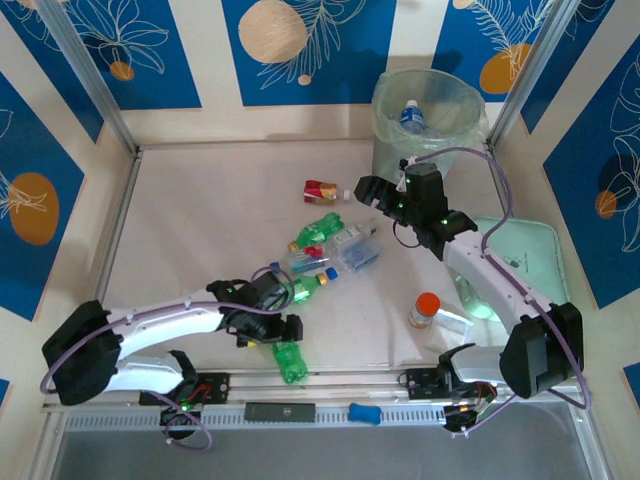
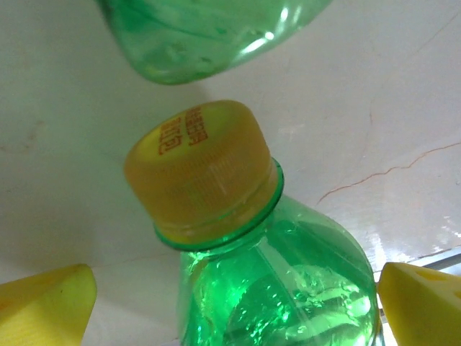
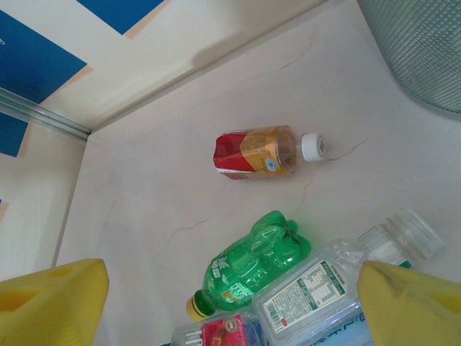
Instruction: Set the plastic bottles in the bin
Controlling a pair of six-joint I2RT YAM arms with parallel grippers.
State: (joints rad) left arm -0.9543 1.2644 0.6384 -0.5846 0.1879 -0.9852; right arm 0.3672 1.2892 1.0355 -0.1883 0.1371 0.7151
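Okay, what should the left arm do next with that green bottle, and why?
Probably close the left gripper: its open jaws straddle the body of the yellow-capped green bottle, so a grasp looks ready.

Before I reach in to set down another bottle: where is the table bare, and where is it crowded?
Bare: the far-left table, between the left wall and the red-and-gold bottle; also the near middle, between the green bottle and the orange-capped container. Crowded: the bottle pile at centre.

Lab test cell: aluminium frame (image 1: 90, 80), printed wall panels (image 1: 130, 40), tabletop (image 1: 200, 220).
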